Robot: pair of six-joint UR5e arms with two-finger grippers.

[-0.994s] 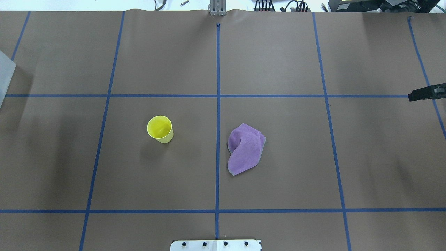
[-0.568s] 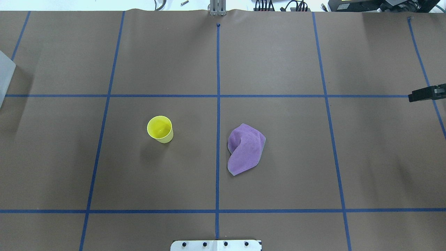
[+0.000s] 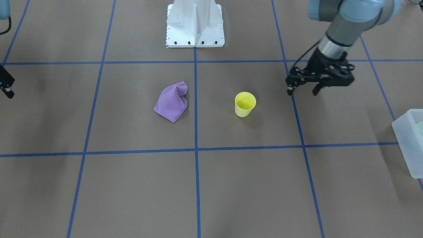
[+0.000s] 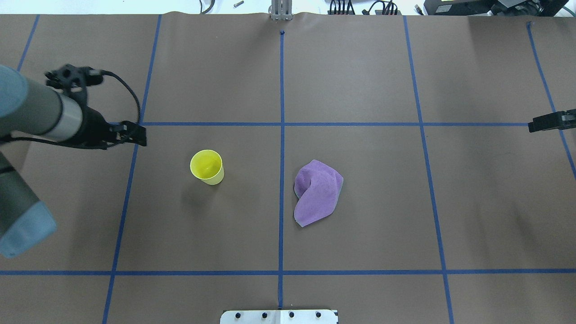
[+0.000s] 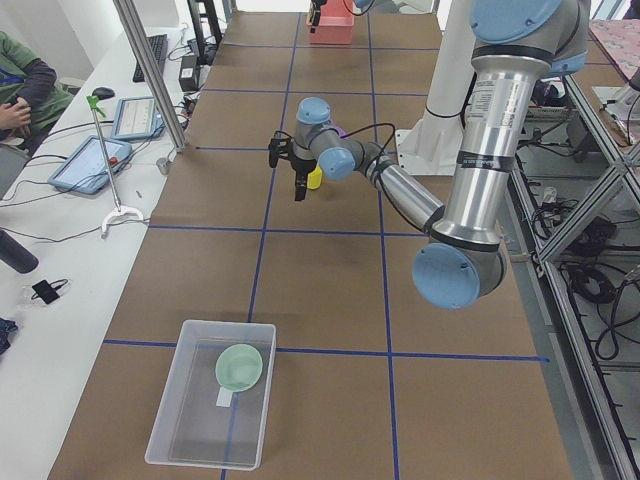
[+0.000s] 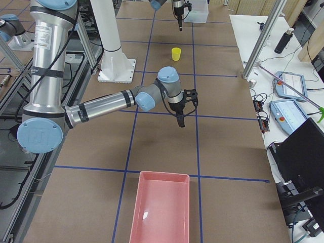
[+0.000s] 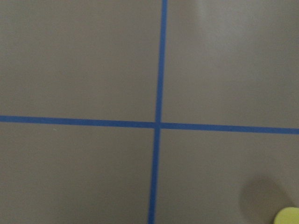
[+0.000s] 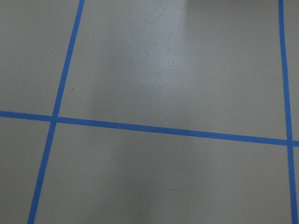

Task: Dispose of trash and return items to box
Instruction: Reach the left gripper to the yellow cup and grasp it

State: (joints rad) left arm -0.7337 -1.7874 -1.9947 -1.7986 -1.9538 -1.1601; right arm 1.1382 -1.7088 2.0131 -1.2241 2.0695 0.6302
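Observation:
The purple cloth (image 4: 317, 191) (image 3: 172, 102) lies crumpled just right of the table's middle line. The frosted box (image 5: 180, 400) (image 3: 408, 145) stands at the table's left end, and the pale green bowl (image 5: 240, 366) rests inside it. My left gripper (image 3: 302, 90) (image 4: 132, 134) hangs open and empty above a tape crossing, between the box and a yellow cup (image 4: 207, 166) (image 3: 245, 104). My right gripper (image 4: 546, 121) (image 6: 181, 119) hovers at the far right edge, well away from the cloth. It is open.
A pink bin (image 6: 161, 207) stands at the table's right end. The white robot base (image 3: 195, 23) sits at the near middle edge. Blue tape lines grid the brown table. A person sits beyond the far side, by tablets (image 5: 95, 160).
My left arm has swung into the overhead view from the left, and its gripper now hangs left of the yellow cup. It hides the box's corner there. Cloth, cup and right gripper stayed put.

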